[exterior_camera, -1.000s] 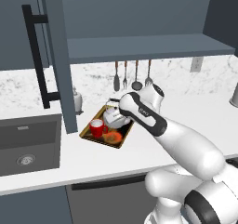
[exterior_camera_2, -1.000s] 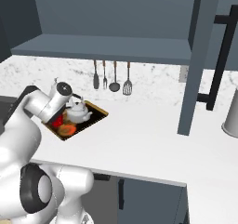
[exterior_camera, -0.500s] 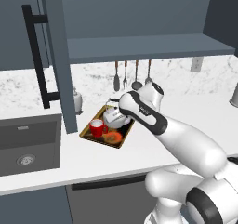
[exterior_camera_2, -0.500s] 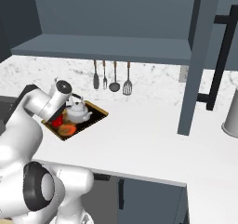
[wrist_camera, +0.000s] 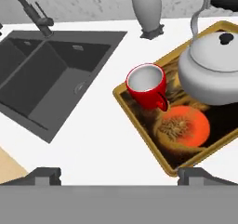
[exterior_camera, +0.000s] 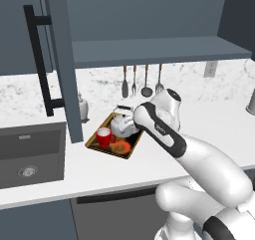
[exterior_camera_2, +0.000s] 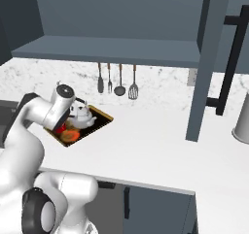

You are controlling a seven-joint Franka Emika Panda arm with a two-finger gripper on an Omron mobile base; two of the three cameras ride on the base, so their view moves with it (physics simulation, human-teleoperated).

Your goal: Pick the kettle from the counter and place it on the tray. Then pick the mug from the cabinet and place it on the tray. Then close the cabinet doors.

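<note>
1. Tray (wrist_camera: 139, 121) on the counter (exterior_camera: 209, 119), just right of the sink (wrist_camera: 56, 74), set at an angle to the counter's edge. Holds 2 things: kettle (wrist_camera: 211, 69) and mug (wrist_camera: 146, 84).
2. Mug: red, upright, white inside, at the tray's corner nearest the sink; handle turned toward the orange-red spot (wrist_camera: 186, 125). Sits just beside the kettle; can't tell if they touch.
3. Kettle: upright on the tray's far half, black-topped handle arched over the lid knob.
4. Gripper (wrist_camera: 118, 174): fingers wide apart, holding nothing, hanging above the tray's near edge, clear of mug & kettle.
5. Cabinet (exterior_camera: 149, 50): doors (exterior_camera: 62, 64) open, shelf inside bare. Dispenser bottle (wrist_camera: 146, 7) by the back wall, behind the tray.
6. Vs 1 s ago: mug, kettle & tray unmoved; arm nearly same pose, hand just a little further back from the tray; fingers as wide as before.
</note>
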